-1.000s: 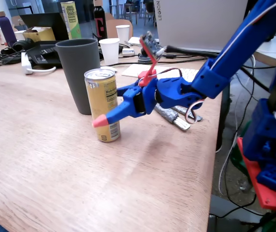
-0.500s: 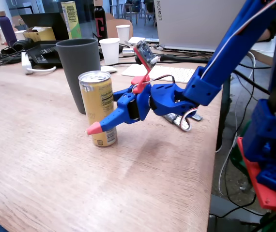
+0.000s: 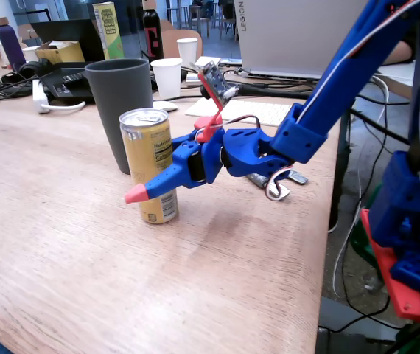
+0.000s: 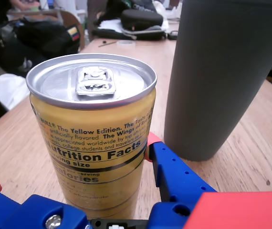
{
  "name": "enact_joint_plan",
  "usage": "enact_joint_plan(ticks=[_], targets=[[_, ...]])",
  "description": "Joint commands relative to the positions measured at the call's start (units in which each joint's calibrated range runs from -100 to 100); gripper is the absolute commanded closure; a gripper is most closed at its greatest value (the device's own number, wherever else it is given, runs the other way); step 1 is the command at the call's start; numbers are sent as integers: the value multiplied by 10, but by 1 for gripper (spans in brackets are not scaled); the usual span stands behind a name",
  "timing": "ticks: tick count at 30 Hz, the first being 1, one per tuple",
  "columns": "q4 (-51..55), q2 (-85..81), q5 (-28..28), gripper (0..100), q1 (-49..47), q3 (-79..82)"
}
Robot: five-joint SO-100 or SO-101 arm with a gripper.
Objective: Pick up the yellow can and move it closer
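Note:
The yellow can [image 3: 148, 158] stands upright on the wooden table [image 3: 63, 243], just in front of the dark grey cup [image 3: 121, 99]. My blue gripper [image 3: 172, 162] reaches in from the right and straddles the can at mid height. Its jaws are open: one pink fingertip [image 3: 135, 195] is on the near side and the other is behind the can. In the wrist view the can [image 4: 95, 143] fills the gap in the gripper [image 4: 70, 160]. The right finger [image 4: 167, 167] sits at the can's wall, while the left one is clearly apart from it.
The grey cup [image 4: 222, 76] stands close behind and right of the can in the wrist view. Farther back are white paper cups [image 3: 167, 76], a yellow-green carton [image 3: 108, 29], a dark bottle [image 3: 151, 33], a laptop [image 3: 298, 33] and cables. The table's edge [image 3: 328, 243] drops off on the right.

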Motion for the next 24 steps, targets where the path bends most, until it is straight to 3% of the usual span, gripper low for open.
enact_joint_plan(ticks=[1,10,15,24], targets=[[-12,-4,-2,40,-5,-22],[-5,5,-3,42,-5,-47],[-5,6,-3,70,-5,-47],[-6,6,-3,72,-5,-47]])
